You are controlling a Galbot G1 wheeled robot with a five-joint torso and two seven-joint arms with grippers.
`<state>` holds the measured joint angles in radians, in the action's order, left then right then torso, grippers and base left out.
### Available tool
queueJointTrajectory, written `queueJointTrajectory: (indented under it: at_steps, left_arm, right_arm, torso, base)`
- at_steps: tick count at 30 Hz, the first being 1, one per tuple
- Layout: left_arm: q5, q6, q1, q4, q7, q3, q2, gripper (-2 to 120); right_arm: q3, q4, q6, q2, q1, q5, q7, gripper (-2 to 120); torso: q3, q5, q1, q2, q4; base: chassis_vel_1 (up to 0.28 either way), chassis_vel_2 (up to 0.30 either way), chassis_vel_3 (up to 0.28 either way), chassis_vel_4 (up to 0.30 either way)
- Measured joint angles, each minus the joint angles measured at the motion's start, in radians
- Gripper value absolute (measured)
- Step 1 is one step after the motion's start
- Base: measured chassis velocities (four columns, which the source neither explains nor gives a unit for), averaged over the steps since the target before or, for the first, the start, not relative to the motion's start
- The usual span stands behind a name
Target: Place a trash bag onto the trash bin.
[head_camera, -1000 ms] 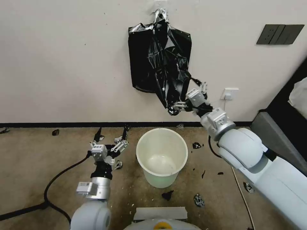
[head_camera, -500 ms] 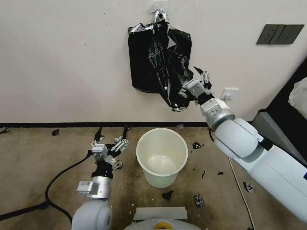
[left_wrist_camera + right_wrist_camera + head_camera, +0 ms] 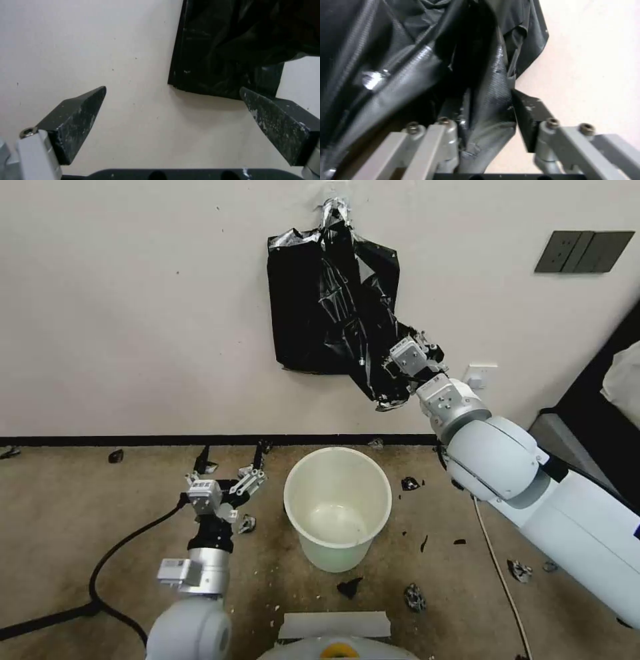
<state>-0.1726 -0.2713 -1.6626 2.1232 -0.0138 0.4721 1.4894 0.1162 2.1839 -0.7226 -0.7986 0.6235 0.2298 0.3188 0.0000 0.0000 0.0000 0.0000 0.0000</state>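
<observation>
- Overhead, from the head view: one trash bag point(image 3: 363, 330), glossy and crinkled, hanging on the wall from a hook point(image 3: 333, 208), in front of one flat black bag pack point(image 3: 297, 300).
- Right gripper point(image 3: 395, 373) raised at the bag's lower edge, fingers closing on the plastic.
- Confirmed by right wrist view: a fold of trash bag point(image 3: 486, 100) between the closing fingers point(image 3: 526, 112); wall beside.
- Left gripper point(image 3: 230, 463) low, beside the trash bin point(image 3: 337, 507), fingers spread, holding nothing.
- Left wrist view: two dark fingertips point(image 3: 80, 115) wide apart, aimed at wall and bag pack point(image 3: 213, 75).
- One bin, upright on the floor, below the bag, apart from it.
- Several black scraps point(image 3: 413, 597) scattered on floor.
</observation>
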Motion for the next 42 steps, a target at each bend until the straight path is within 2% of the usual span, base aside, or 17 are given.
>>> queueJointTrajectory:
  at_steps: [7, 12, 14, 16, 20, 21, 26, 27, 30, 31, 33, 36, 37, 38, 40, 41, 42]
  left_arm:
    - [-0.003, 0.001, -0.006, 0.015, 0.0, 0.002, -0.001, 100]
    - [-0.011, 0.004, -0.009, 0.028, 0.0, 0.003, -0.005, 100]
    - [-0.034, 0.015, -0.012, 0.055, -0.001, 0.002, -0.02, 100]
    - [-0.037, 0.017, -0.012, 0.06, -0.001, 0.002, -0.024, 100]
    - [-0.086, 0.042, 0.006, 0.112, -0.003, 0.006, -0.102, 100]
    - [-0.086, 0.042, 0.006, 0.112, -0.003, 0.006, -0.102, 100]
    - [-0.194, 0.087, 0.049, 0.151, -0.006, 0.009, -0.25, 100]
    - [-0.194, 0.087, 0.049, 0.151, -0.006, 0.009, -0.25, 100]
    - [-0.288, 0.119, 0.085, 0.174, -0.028, 0.033, -0.366, 100]
    - [-0.288, 0.119, 0.085, 0.174, -0.028, 0.033, -0.366, 100]
    - [-0.333, 0.137, 0.096, 0.194, -0.037, 0.063, -0.423, 100]
    - [-0.333, 0.137, 0.096, 0.194, -0.037, 0.063, -0.423, 100]
    - [-0.426, 0.192, 0.202, 0.203, -0.068, 0.057, -0.582, 100]
    - [-0.461, 0.211, 0.268, 0.199, -0.079, 0.031, -0.649, 100]
    - [-0.461, 0.211, 0.268, 0.199, -0.079, 0.031, -0.649, 100]
    - [-0.498, 0.235, 0.402, 0.167, -0.093, -0.05, -0.758, 100]
    - [-0.498, 0.235, 0.402, 0.167, -0.093, -0.05, -0.758, 100]
  right_arm:
    - [-0.003, -0.016, -0.001, 0.003, 0.0, 0.005, 0.003, 7]
    - [-0.015, -0.026, 0.022, 0.001, 0.003, 0.021, 0.007, 0]
    - [-0.053, -0.031, 0.102, -0.013, 0.031, 0.074, 0.012, 0]
    - [-0.061, -0.029, 0.125, -0.015, 0.039, 0.098, 0.016, 0]
    - [-0.149, 0.009, 0.308, -0.022, 0.116, 0.272, 0.035, 0]
    - [-0.149, 0.009, 0.308, -0.022, 0.116, 0.272, 0.035, 0]
    - [-0.213, 0.053, 0.435, -0.014, 0.192, 0.389, 0.013, 0]
    - [-0.213, 0.053, 0.435, -0.014, 0.192, 0.389, 0.013, 0]
    - [-0.182, 0.05, 0.477, -0.034, 0.178, 0.425, -0.01, 0]
    - [-0.182, 0.05, 0.477, -0.034, 0.178, 0.425, -0.01, 0]
    - [-0.128, 0.023, 0.483, -0.059, 0.128, 0.429, -0.014, 0]
    - [-0.128, 0.023, 0.483, -0.059, 0.128, 0.429, -0.014, 0]
    - [-0.07, -0.008, 0.483, -0.091, 0.062, 0.421, -0.006, 0]
    - [-0.06, -0.012, 0.481, -0.098, 0.047, 0.42, 0.0, 0]
    - [-0.06, -0.012, 0.481, -0.098, 0.047, 0.42, 0.0, 0]
    - [-0.05, -0.015, 0.479, -0.102, 0.022, 0.421, 0.014, 0]
    - [-0.05, -0.015, 0.479, -0.102, 0.022, 0.421, 0.014, 0]
  torso:
    - [0.0, 0.0, 0.0, 0.0, 0.0]
    - [0.0, -0.0001, 0.0, 0.0, 0.0]
    - [0.0, 0.0001, 0.0, 0.0, 0.0001]
    - [0.0, 0.0001, 0.0, 0.0, 0.0001]
    - [0.0, -0.0001, 0.0, 0.0, 0.0001]
    - [0.0, -0.0001, 0.0, 0.0, 0.0001]
    - [0.0, -0.0002, 0.0, 0.0, -0.0002]
    - [0.0, -0.0002, 0.0, 0.0, -0.0002]
    - [0.0, -0.0004, 0.0, 0.0, -0.0004]
    - [0.0, -0.0004, 0.0, 0.0, -0.0004]
    - [0.0, -0.0002, 0.0, 0.0, 0.0002]
    - [0.0, -0.0002, 0.0, 0.0, 0.0002]
    - [0.0, -0.0007, 0.0, 0.0, 0.0006]
    - [0.0, -0.0003, 0.0, 0.0, 0.0002]
    - [0.0, -0.0003, 0.0, 0.0, 0.0002]
    - [0.0, -0.0004, 0.0, 0.0, -0.0001]
    - [0.0, -0.0004, 0.0, 0.0, -0.0001]
  base:
    - [0.0, 0.0, 0.0, 0.0]
    - [0.0, 0.0, 0.0, 0.0]
    - [0.0, 0.0, 0.0, 0.0]
    - [0.0, 0.0, 0.0, 0.0]
    - [0.0, 0.0, 0.0, 0.0]
    - [0.0, 0.0, 0.0, 0.0]
    - [0.0, 0.0, 0.0, 0.0]
    - [0.0, 0.0, 0.0, 0.0]
    - [0.0, 0.0, 0.0, 0.0]
    - [0.0, 0.0, 0.0, 0.0]
    - [0.0, 0.0, 0.0, 0.0]
    - [0.0, 0.0, 0.0, 0.0]
    - [0.0, 0.0, 0.0, 0.0]
    - [0.0, 0.0, 0.0, 0.0]
    - [0.0, 0.0, 0.0, 0.0]
    - [0.0, 0.0, 0.0, 0.0]
    - [0.0, 0.0, 0.0, 0.0]
